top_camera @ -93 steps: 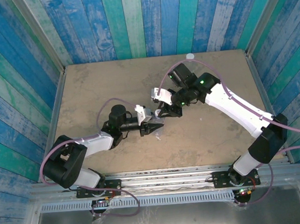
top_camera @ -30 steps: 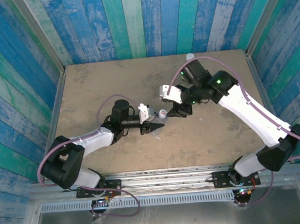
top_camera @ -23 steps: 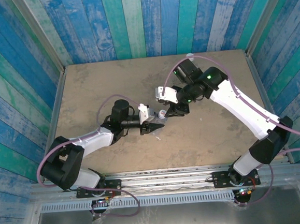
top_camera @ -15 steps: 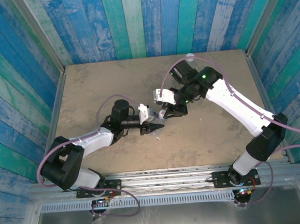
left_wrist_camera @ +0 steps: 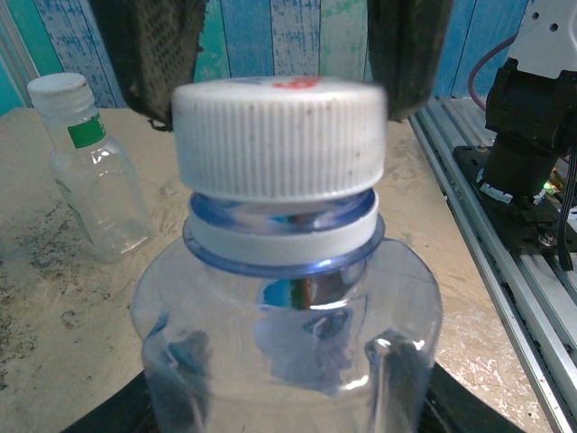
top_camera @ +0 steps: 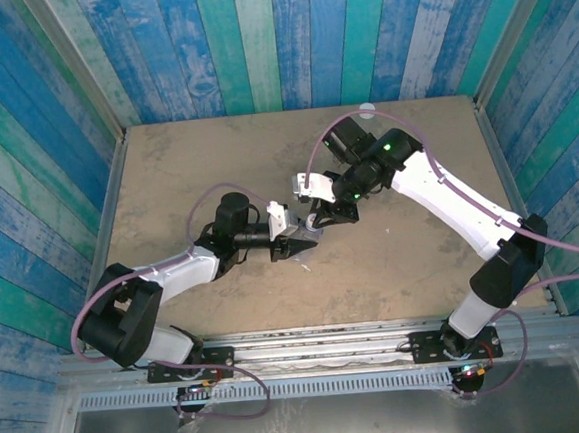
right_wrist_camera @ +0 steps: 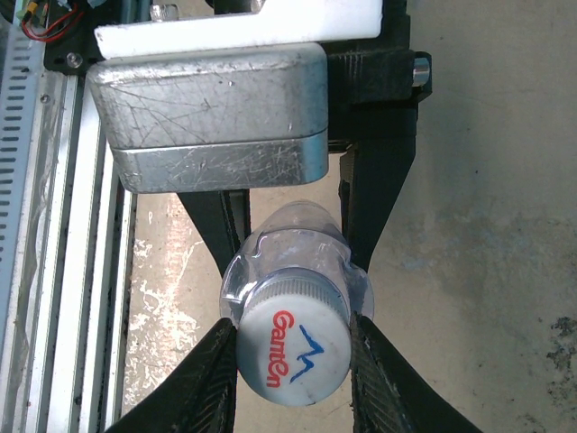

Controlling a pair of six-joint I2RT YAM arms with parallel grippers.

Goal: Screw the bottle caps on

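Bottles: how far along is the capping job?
Done: the green-label bottle stands on the table with a white cap on. In hand: the left gripper holds the blue bottle while the right gripper pinches the marked cap sitting on it. Left: probably tightening that cap; how tight it is I cannot tell.

Light falls soft and even from above on the beige stone-look table (top_camera: 167, 186); my arms cast only faint, blurry shadows there. In my left wrist view the ribbed white plastic cap (left_wrist_camera: 279, 135) is fairly sharp, while the dark fingers (left_wrist_camera: 149, 45) of my right gripper (left_wrist_camera: 279, 90) smear out of focus. Small glints sit on the blue-tinted clear plastic bottle (left_wrist_camera: 288, 343). In my right wrist view the scratched silver metal housing (right_wrist_camera: 212, 108) shines pale, and the cap's print reads crisp.
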